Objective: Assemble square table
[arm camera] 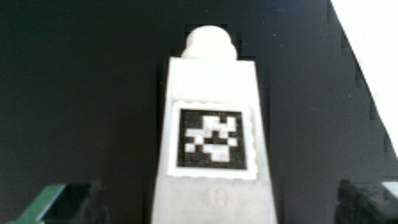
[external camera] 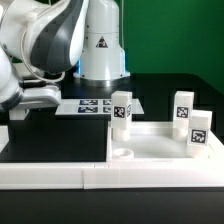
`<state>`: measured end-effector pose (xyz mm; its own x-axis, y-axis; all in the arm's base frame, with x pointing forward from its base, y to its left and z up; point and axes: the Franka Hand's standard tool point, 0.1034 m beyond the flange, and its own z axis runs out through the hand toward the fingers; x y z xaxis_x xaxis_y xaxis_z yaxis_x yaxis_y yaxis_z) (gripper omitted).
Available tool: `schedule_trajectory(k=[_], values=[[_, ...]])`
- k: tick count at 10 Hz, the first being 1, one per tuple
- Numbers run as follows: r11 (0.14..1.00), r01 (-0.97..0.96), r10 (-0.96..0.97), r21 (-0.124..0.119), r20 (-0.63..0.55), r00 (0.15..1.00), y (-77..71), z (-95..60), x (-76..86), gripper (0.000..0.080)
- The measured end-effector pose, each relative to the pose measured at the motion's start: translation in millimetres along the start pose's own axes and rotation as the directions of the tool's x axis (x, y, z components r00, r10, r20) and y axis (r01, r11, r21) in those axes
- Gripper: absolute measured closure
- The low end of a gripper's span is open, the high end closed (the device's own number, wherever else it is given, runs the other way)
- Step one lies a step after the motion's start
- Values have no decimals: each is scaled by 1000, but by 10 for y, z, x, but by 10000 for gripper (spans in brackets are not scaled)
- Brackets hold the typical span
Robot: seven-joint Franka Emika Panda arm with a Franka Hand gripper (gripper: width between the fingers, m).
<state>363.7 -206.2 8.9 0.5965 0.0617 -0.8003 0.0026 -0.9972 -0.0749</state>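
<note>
Exterior view: the arm [external camera: 50, 45] looms over the dark bench [external camera: 60, 140]; the square slab [external camera: 160, 148] lies against the border rail [external camera: 110, 175] with tagged legs [external camera: 122, 110] standing on it. Wrist view: the hand [arm camera: 217, 200] is spread around another leg [arm camera: 214, 120].

Hand [arm camera: 199, 205] fingertips cut off by edge
</note>
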Motion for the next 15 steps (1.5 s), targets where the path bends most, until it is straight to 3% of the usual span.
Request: schedule_trajectory(k=[1, 4, 12, 15], values=[[1000, 0, 0, 0, 0, 1000, 0, 1, 0, 151], [1000, 0, 0, 0, 0, 1000, 2, 1, -1, 511], [1000, 14, -14, -1, 5, 1000, 8, -33, -22, 509], [995, 100, -100, -7, -69, 993, -91, -694, -256, 508]])
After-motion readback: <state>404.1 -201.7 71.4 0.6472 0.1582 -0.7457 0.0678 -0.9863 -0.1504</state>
